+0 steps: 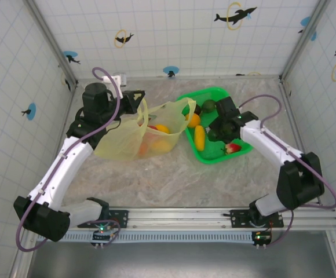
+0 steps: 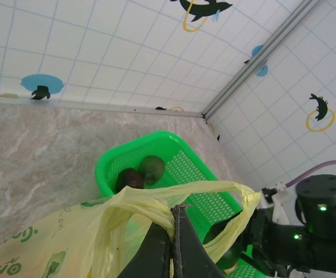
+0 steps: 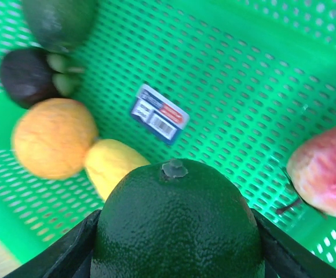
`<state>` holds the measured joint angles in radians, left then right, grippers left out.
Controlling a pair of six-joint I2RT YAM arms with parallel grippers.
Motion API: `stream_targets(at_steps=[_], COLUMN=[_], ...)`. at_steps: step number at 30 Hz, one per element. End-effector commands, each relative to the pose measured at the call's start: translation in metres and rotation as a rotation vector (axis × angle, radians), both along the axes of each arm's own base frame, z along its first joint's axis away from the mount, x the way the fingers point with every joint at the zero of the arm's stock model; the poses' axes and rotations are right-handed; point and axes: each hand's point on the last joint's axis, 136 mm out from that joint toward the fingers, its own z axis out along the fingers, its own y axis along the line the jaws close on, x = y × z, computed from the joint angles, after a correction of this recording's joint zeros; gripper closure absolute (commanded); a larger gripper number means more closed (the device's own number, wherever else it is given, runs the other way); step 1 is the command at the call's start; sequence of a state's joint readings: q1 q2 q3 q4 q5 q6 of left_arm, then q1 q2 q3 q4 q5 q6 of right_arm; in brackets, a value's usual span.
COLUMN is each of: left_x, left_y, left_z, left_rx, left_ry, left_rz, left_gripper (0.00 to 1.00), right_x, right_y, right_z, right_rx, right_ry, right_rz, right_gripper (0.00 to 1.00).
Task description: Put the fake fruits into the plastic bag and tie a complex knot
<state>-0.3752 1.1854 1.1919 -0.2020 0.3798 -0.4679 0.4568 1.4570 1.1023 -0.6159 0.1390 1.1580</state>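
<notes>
The pale yellow-green plastic bag (image 1: 124, 139) lies on the table left of centre, with orange and red fruits (image 1: 159, 136) showing through it. My left gripper (image 1: 140, 103) is shut on a bunched handle strip (image 2: 150, 211) and holds the bag's mouth up. My right gripper (image 1: 219, 130) is over the green basket (image 1: 240, 152), shut on a dark green round fruit (image 3: 176, 223) held between both fingers. Below it in the basket lie an orange (image 3: 53, 138), a yellow fruit (image 3: 113, 168), a pink-red fruit (image 3: 324, 171), a dark brown fruit (image 3: 26, 76) and a green avocado-like fruit (image 3: 61, 20).
The basket stands at the right of the table beside the bag's open mouth (image 1: 171, 113). Tiled walls (image 1: 174, 35) close in the back and both sides. A metal rail (image 1: 179, 217) runs along the near edge. Bare marble table (image 1: 174, 179) lies in front of the bag.
</notes>
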Motion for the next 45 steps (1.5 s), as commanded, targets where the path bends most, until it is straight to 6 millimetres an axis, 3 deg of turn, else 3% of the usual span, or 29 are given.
stream_targets(at_steps=[1, 4, 8, 9, 16, 19, 23, 28, 33, 36, 39, 45], left_x=[-0.002, -0.003, -0.005, -0.005, -0.008, -0.008, -0.008, -0.008, -0.008, -0.010, -0.011, -0.013], left_y=[-0.001, -0.001, 0.000, 0.001, 0.001, 0.000, 0.000, 0.000, 0.002, 0.004, 0.007, 0.009], left_z=[0.007, 0.007, 0.007, 0.007, 0.006, 0.006, 0.004, 0.006, 0.008, 0.010, 0.013, 0.016], left_rx=[0.015, 0.014, 0.014, 0.014, 0.011, 0.008, 0.010, 0.006, 0.009, 0.012, 0.013, 0.014], left_ry=[-0.022, -0.022, -0.022, -0.024, -0.022, -0.022, -0.017, -0.018, -0.023, -0.031, -0.041, -0.050], left_rz=[-0.009, -0.009, -0.008, -0.006, -0.011, -0.012, -0.012, -0.014, -0.004, 0.006, 0.016, 0.022], left_gripper=[1.00, 1.00, 1.00, 1.00, 1.00, 1.00, 1.00, 1.00, 1.00, 1.00, 1.00, 1.00], right_x=[0.016, 0.021, 0.016, 0.015, -0.007, -0.019, -0.034, -0.036, -0.026, -0.020, -0.013, 0.010], right_y=[0.003, 0.009, 0.027, 0.029, 0.050, 0.061, 0.099, 0.155, 0.195, 0.215, 0.227, 0.227], right_z=[0.030, 0.061, 0.120, 0.141, 0.237, 0.264, 0.285, 0.268, 0.224, 0.195, 0.167, 0.118], right_rx=[0.043, 0.100, 0.273, 0.285, 0.252, 0.201, 0.164, 0.115, 0.056, -0.064, -0.175, -0.307], right_ry=[-0.203, -0.381, -0.673, -0.762, -1.074, -1.184, -1.267, -1.221, -1.159, -1.116, -1.071, -0.955], right_rz=[0.087, 0.171, 0.350, 0.389, 0.634, 0.693, 0.826, 0.959, 1.034, 1.069, 1.083, 1.049], right_gripper=[0.57, 0.57, 0.56, 0.57, 0.58, 0.59, 0.60, 0.60, 0.61, 0.61, 0.62, 0.62])
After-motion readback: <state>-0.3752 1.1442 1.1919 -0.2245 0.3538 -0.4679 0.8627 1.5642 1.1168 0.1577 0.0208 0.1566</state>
